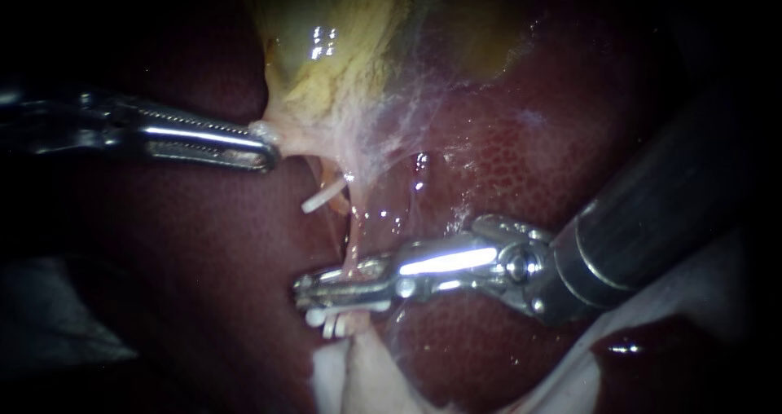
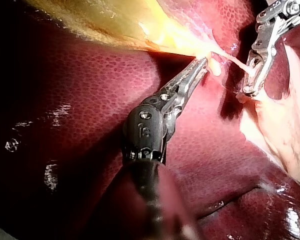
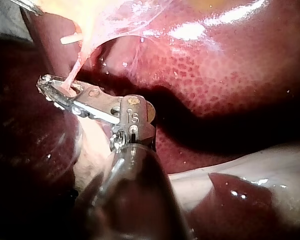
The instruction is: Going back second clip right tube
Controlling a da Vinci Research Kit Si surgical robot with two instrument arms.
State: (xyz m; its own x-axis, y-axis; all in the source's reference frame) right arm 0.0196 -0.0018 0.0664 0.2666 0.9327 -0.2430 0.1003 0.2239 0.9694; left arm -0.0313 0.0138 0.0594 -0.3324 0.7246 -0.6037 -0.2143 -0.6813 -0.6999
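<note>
At the far left of the frame the left instrument [image 1: 262,147], a slim steel shaft with ridged jaws, comes in level across the dark red, mottled liver [image 1: 204,284]. Its tool is clamped on the lower edge of the pale yellow, glistening gallbladder [image 1: 342,47], which fills the upper middle; the left wrist view shows the same pinch, with the yellow edge caught at the tip.

Just right of that grip, thin whitish webbing hangs down from the gallbladder. A small white clip [image 1: 323,195] sticks out slantwise at centre frame, on the strand nearer the left tool.

A little further right runs the pale pink right tube [image 1: 355,239], dropping from the webbing to the lower middle of the frame. There it passes through the tool of the right instrument [image 1: 314,292], a bright steel tip on a thick dark shaft entering from the right edge. A narrow gap shows between its jaws, so the tool is slightly open with the tube lying in the gap. Directly below the tool, more white clip ends [image 1: 336,323] show where the tube meets pale whitish tissue [image 1: 358,381] at the bottom edge.
</note>
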